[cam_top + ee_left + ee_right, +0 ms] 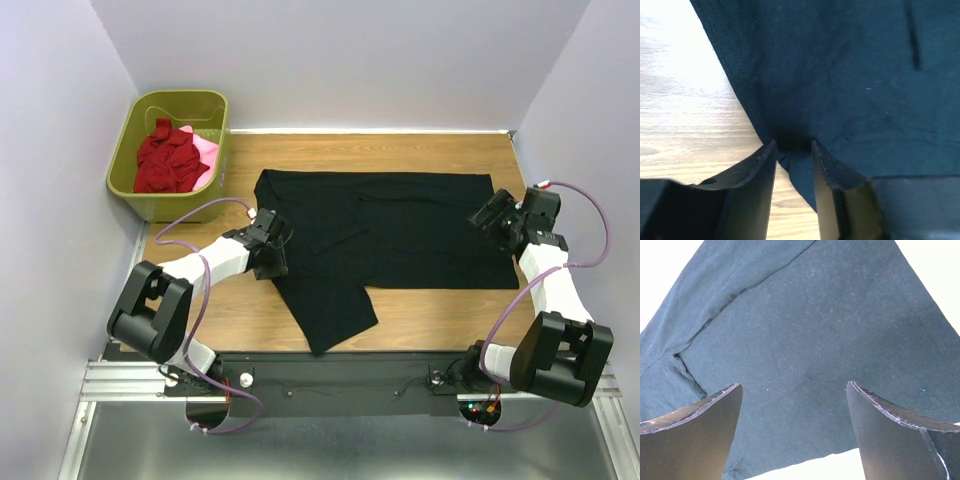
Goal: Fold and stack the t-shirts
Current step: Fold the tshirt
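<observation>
The large black t-shirt (400, 230) lies spread flat across the middle of the wooden table, with one sleeve reaching toward the near edge. My left gripper (278, 247) is at the shirt's left edge. In the left wrist view its jaws stand narrowed but apart (794, 144), straddling the hem of the black cloth (840, 75), and bare wood shows in the gap. My right gripper (492, 216) hovers over the shirt's right edge, wide open (792, 385), above the flat black cloth (805, 330). A dark red t-shirt (165, 160) and a pink one (205, 155) lie crumpled in the basket.
The olive-green plastic basket (128, 175) stands at the table's far left corner against the wall. Pale walls close in the table on the left, back and right. Bare wood (440, 315) shows between the shirt and the near edge.
</observation>
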Motion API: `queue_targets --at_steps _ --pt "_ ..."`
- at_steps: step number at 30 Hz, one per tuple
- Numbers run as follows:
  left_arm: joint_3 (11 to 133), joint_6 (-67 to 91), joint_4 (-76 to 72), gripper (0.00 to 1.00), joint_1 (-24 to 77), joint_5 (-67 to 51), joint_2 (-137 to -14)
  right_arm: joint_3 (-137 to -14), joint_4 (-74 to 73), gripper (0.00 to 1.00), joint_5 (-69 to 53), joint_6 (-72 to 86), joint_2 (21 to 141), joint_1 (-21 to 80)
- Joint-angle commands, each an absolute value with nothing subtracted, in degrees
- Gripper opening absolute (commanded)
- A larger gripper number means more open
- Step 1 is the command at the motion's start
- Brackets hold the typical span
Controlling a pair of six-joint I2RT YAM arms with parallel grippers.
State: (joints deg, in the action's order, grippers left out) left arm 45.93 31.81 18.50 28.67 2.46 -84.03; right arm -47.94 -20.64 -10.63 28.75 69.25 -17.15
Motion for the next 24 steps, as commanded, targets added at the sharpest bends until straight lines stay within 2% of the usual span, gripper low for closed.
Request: queue_targets --at_steps 1,12,20,24 --pt "48.16 33.4 22.05 0.38 28.83 4.74 -86.65 -49.92 -19.6 0.9 -8.79 28.04 69.87 -16.7" --pt "46.06 31.3 23.91 0.4 28.83 5.63 -88.94 -50.63 -21.44 0.9 -5.63 27.25 71.8 -16.7" --pt "45.26 28.74 23.38 0.43 28.83 3.87 -89.56 -50.89 -32.5 0.9 9.03 26.1 75.49 -16.7" --pt "45.0 27.86 23.2 0.38 28.83 2.11 -89.74 -48.52 -34.28 0.84 13.79 26.81 75.94 -16.79"
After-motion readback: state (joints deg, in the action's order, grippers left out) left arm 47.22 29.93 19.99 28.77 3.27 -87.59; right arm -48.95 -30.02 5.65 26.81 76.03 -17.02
